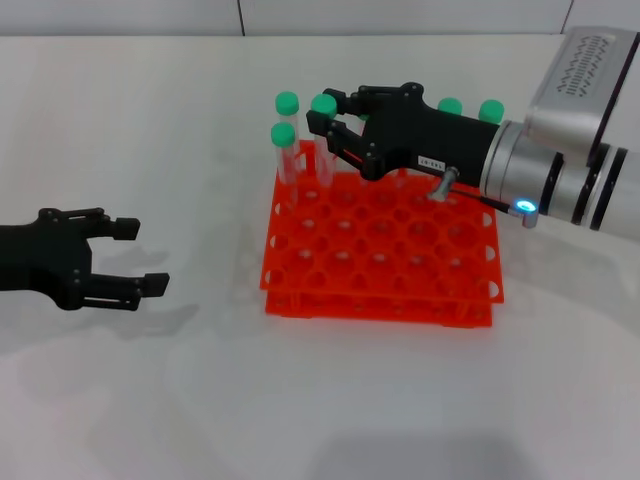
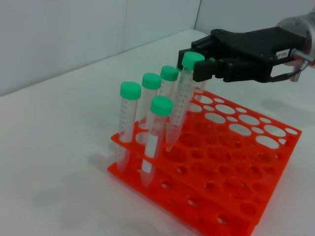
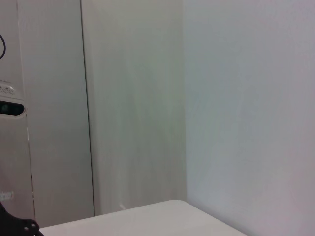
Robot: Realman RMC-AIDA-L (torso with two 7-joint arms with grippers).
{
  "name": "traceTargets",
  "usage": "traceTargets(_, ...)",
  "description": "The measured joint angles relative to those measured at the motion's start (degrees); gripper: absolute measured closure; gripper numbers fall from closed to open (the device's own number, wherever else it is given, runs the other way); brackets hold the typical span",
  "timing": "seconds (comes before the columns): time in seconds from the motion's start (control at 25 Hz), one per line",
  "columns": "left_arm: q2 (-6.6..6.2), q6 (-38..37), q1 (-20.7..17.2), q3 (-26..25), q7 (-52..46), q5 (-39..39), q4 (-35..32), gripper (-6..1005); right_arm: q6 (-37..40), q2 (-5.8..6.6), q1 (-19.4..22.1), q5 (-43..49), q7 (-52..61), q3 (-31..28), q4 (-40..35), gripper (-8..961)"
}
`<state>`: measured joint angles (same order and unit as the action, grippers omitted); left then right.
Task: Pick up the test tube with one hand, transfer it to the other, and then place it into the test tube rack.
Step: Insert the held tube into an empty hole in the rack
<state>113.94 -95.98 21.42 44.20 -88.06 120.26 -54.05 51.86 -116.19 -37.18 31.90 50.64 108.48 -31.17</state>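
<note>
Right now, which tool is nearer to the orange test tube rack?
The right tool: it hangs over the test tube rack at its far left corner, closed on a green-capped test tube. The left tool sits open, off to the rack's left.

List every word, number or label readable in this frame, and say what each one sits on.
Nothing is legible.
Small white label on the right gripper: printed, too small to read.
Graduation marks on the test tube that it holds: too fine to read.
Test tube rack: no text seen.
</note>
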Motion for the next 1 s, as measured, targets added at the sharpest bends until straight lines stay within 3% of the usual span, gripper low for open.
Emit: traceTargets(1.0, 0.4, 0.0, 0.6, 0.0, 0.0, 0.1, 0.1, 106, -2.5, 0.0, -0.5, -0.1, 2.3, 1.4, -0.2, 689)
